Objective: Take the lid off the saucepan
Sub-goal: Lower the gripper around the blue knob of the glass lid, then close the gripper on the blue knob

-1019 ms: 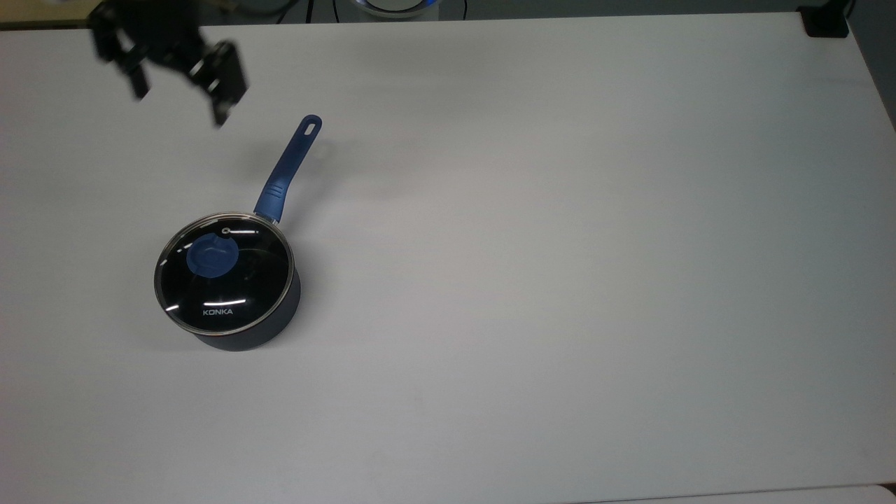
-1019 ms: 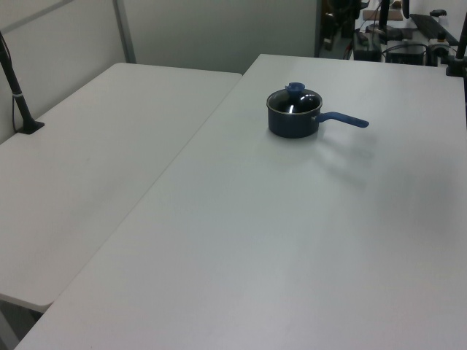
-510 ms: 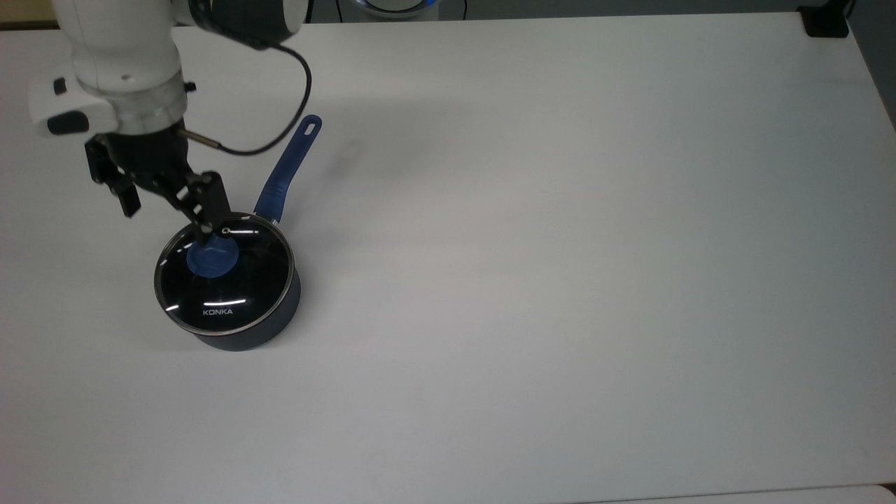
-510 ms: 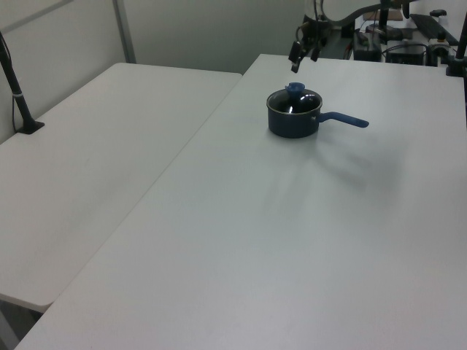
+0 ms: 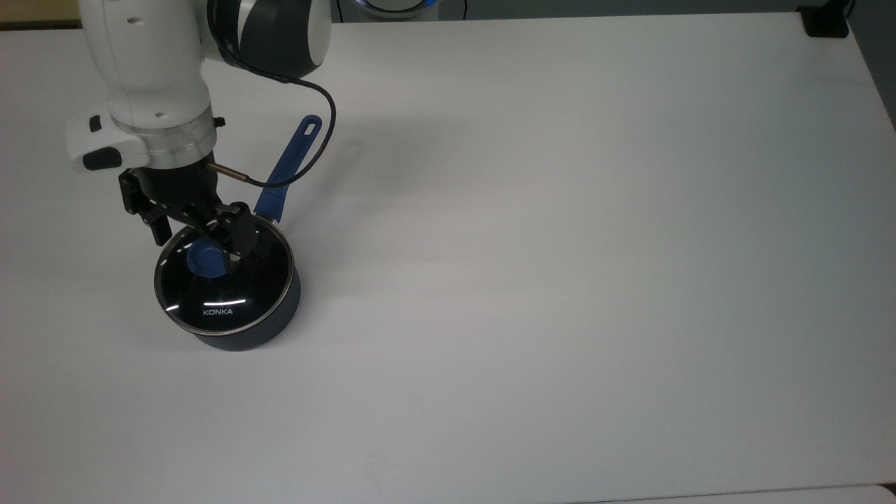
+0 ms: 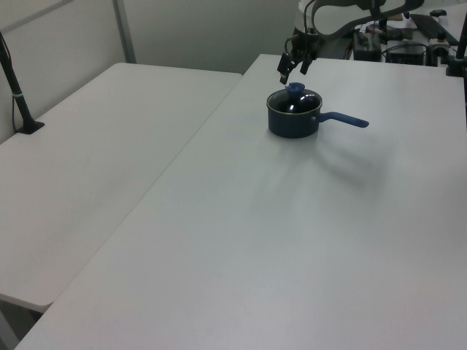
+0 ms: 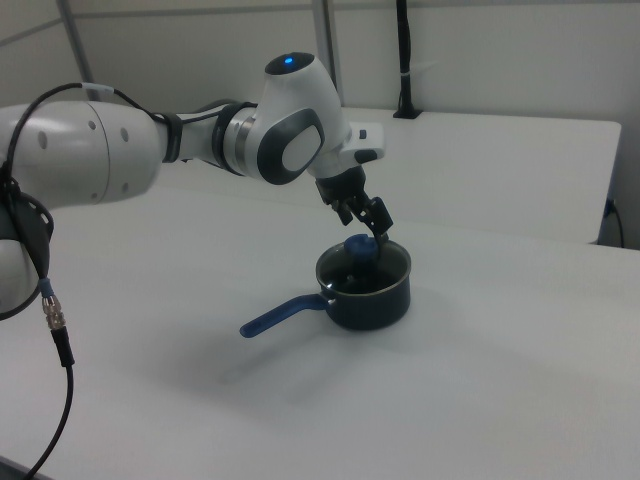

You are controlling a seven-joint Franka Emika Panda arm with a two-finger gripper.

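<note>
A white tabletop (image 5: 560, 245) is seen from three cameras, with a small dark saucepan (image 5: 241, 332) standing toward the top view's left edge, about midway between the far and near edges. The glass lid (image 5: 222, 280) is seated on the saucepan, its steel rim resting on the pan's lip all round and its blue knob (image 5: 204, 260) upright in the middle. The pan's long blue handle (image 5: 290, 161) is pointed toward the far edge in the top view. The tool (image 5: 203, 241) is held just above the lid, its two fingers spread apart on either side of the knob; in the left view (image 6: 293, 67) a gap is seen between the fingertips and the knob, so nothing is gripped. In the right view the tool (image 7: 362, 225) hangs over the knob from a white arm (image 7: 200, 140) that reaches in from the right view's left. A wide stretch of bare tabletop lies from the saucepan to the top view's right edge. A second table (image 6: 95, 160) stands alongside in the left view.
</note>
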